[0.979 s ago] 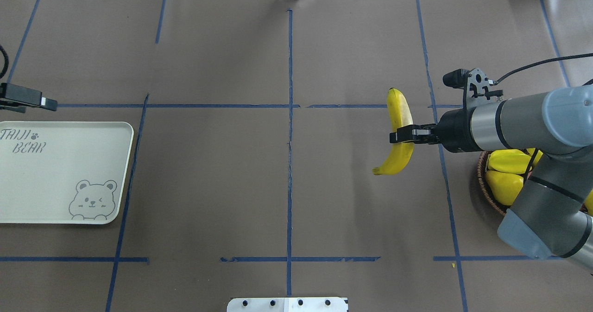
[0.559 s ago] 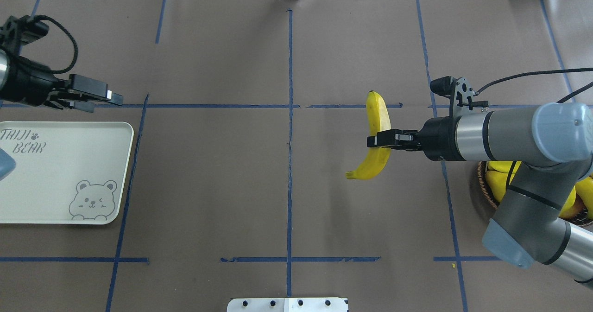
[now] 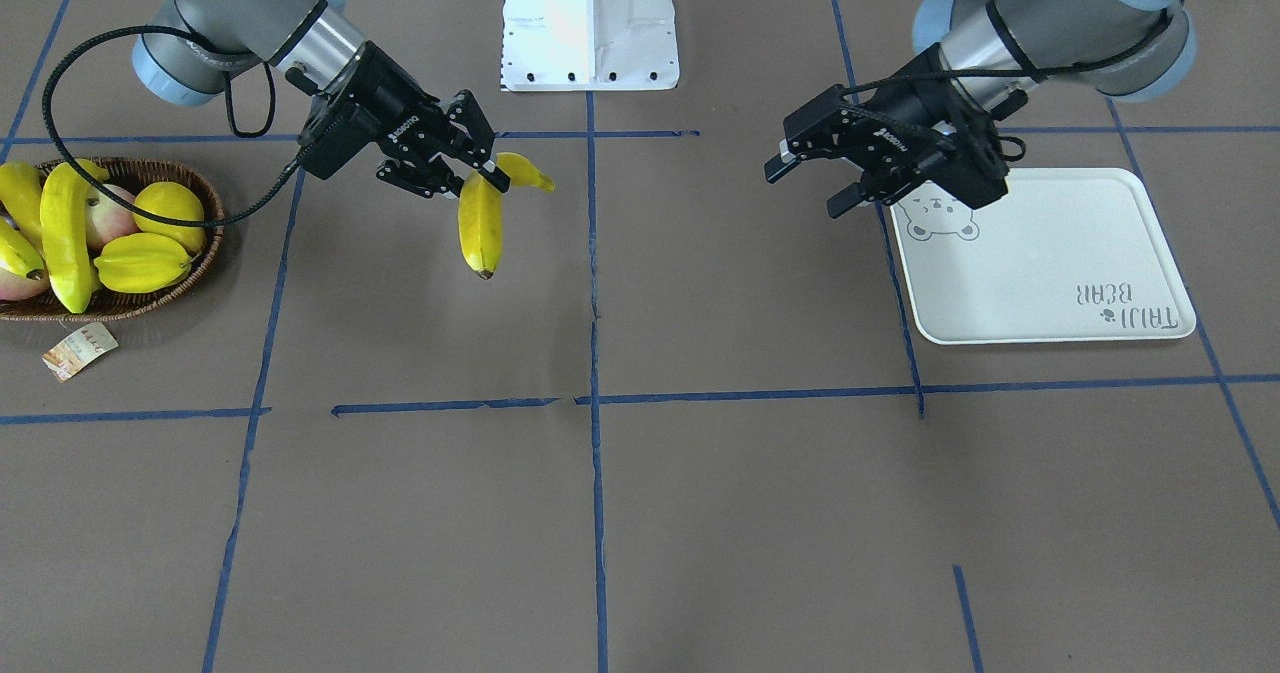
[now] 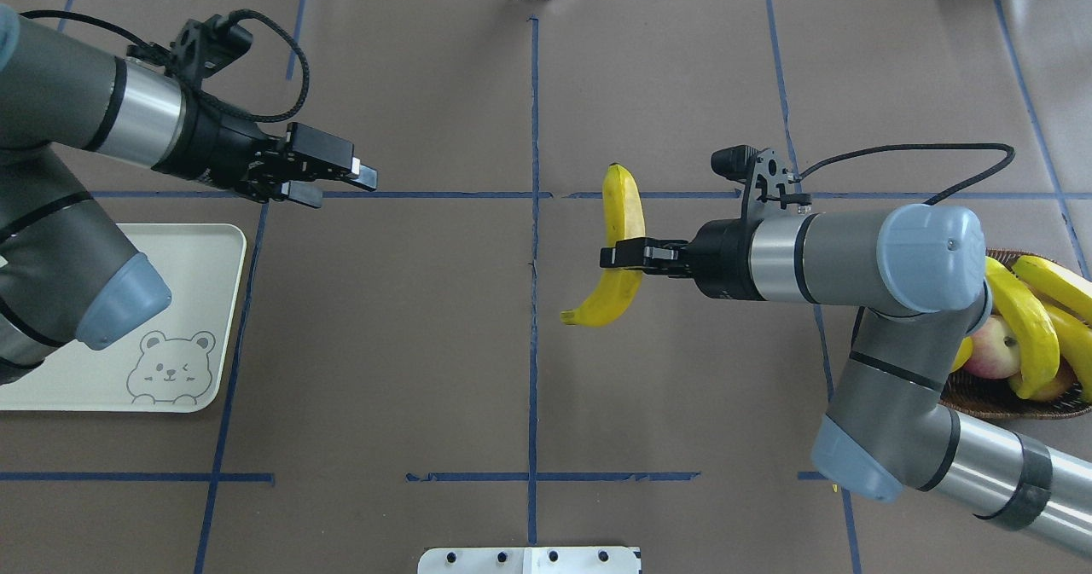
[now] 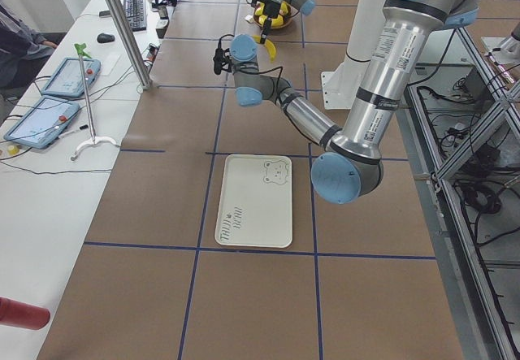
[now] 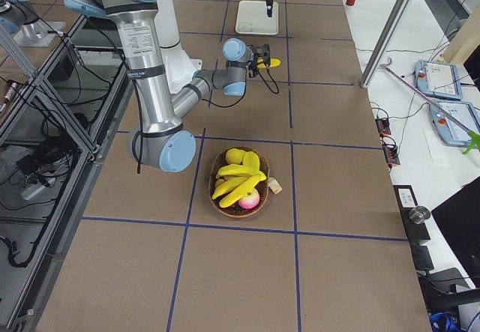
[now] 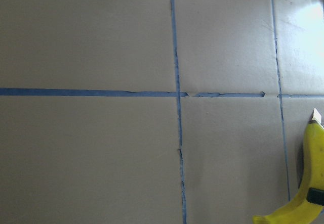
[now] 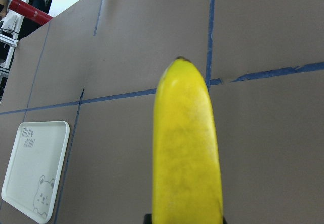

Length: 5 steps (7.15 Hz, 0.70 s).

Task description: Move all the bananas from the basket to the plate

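One banana (image 4: pixel 623 203) clamped mid-length in right hand (image 4: pixel 621 254), held above desk (image 4: pixel 426 344) centre (both tips free). Other bananas (image 4: pixel 1019 327) lie in basket (image 4: pixel 981 399) at desk's right edge. White plate (image 4: pixel 196 284) at left edge; left hand (image 4: pixel 341 177) hovers near it, jaws wide apart.

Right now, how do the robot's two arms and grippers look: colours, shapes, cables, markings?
Both the left arm and right arm are grey tubes with silver wrist bands and light-blue joint caps. The left gripper and right gripper are black and boxy with small white lettering. A black braided cable loops from each wrist's camera bracket.
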### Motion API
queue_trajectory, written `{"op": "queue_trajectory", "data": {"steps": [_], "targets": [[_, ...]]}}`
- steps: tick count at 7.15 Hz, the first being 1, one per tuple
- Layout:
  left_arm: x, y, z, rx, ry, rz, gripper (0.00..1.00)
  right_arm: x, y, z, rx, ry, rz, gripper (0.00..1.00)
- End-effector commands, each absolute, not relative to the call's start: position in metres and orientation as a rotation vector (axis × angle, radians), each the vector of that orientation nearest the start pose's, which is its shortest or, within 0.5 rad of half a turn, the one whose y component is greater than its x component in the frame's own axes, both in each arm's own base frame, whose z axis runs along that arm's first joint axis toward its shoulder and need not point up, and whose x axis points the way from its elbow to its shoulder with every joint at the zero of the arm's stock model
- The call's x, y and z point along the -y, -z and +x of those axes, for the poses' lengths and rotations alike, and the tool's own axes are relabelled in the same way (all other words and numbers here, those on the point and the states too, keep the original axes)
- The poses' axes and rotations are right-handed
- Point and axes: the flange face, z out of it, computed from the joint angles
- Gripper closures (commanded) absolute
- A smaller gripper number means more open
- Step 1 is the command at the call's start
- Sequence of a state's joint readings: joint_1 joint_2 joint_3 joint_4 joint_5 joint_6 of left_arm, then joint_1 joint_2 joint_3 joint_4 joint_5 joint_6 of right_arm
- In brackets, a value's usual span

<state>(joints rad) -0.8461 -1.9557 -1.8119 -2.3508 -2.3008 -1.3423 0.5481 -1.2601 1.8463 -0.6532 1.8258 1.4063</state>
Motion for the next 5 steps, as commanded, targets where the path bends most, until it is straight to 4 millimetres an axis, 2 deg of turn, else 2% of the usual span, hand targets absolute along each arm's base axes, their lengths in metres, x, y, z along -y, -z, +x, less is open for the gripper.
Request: {"op": "queue_trajectory", "data": {"steps": [1, 3, 5], "targets": [[0.461, -0.215, 0.354, -1.462, -0.021, 0.189, 0.0, 0.388, -0.21, -0.447, 1.448, -0.112, 0.308, 0.9], [0.462, -0.206, 0.358, -1.473, -0.008, 0.18, 0.0, 0.375, -0.186, -0.472, 1.449, -0.133, 0.344, 0.9], [0.463, -0.196, 0.373, -1.48, -0.02, 0.17, 0.0, 0.375, -0.171, -0.494, 1.454, -0.129, 0.345, 0.9]]}}
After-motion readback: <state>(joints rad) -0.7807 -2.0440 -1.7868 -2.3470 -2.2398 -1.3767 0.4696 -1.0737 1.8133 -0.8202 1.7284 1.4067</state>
